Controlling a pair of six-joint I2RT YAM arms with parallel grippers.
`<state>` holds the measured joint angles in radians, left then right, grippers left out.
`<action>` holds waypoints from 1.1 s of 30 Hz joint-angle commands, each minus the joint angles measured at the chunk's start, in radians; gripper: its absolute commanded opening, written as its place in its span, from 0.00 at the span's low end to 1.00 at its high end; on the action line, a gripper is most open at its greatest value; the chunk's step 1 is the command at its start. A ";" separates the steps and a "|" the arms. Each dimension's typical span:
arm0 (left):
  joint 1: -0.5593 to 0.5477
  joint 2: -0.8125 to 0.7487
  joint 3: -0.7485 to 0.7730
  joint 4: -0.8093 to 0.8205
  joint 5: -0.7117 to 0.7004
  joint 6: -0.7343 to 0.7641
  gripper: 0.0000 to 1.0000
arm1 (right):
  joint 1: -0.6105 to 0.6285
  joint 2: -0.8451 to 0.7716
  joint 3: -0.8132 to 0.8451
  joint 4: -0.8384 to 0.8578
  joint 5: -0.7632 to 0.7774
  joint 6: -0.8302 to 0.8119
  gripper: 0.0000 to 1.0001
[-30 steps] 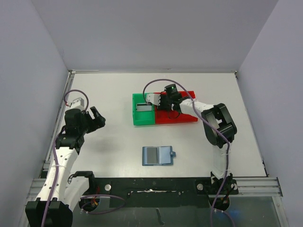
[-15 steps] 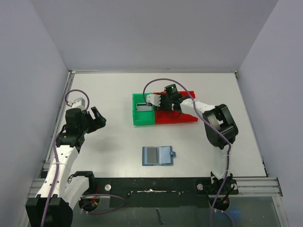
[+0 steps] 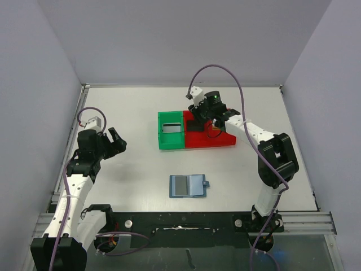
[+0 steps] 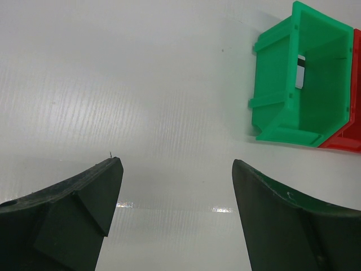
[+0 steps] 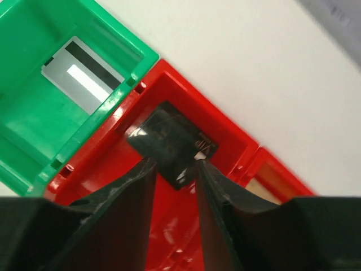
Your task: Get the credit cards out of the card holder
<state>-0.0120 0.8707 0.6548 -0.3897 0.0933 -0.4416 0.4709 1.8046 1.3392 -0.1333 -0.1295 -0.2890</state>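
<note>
Gleaming dark in the red bin [image 5: 231,135] — 1 credit card [image 5: 169,141] — right tool [image 5: 175,166] parted, left tool [image 4: 176,169] agape.

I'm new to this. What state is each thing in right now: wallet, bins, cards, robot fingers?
Wallet: lying open, no card seen in it.
Green bin: holds a grey striped card.
Red bin: holds a black card.
Left fingers: open, empty.
Right fingers: apart, just above the black card, not gripping it.
</note>
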 commanded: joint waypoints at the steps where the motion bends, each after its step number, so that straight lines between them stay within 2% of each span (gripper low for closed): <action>1: 0.006 -0.019 0.006 0.062 0.033 0.004 0.79 | 0.015 0.021 0.042 -0.112 0.086 0.409 0.32; 8: 0.006 -0.007 0.007 0.061 0.040 0.004 0.79 | 0.051 0.108 0.091 -0.206 0.225 0.537 0.27; 21: 0.006 -0.001 0.006 0.067 0.047 0.004 0.79 | 0.066 0.216 0.139 -0.226 0.294 0.621 0.32; 33: 0.006 -0.004 0.006 0.066 0.049 0.004 0.79 | 0.100 0.288 0.158 -0.189 0.427 0.657 0.36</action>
<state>-0.0113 0.8738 0.6498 -0.3836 0.1188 -0.4416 0.5591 2.0758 1.4685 -0.3611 0.2382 0.3386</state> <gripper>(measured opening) 0.780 0.356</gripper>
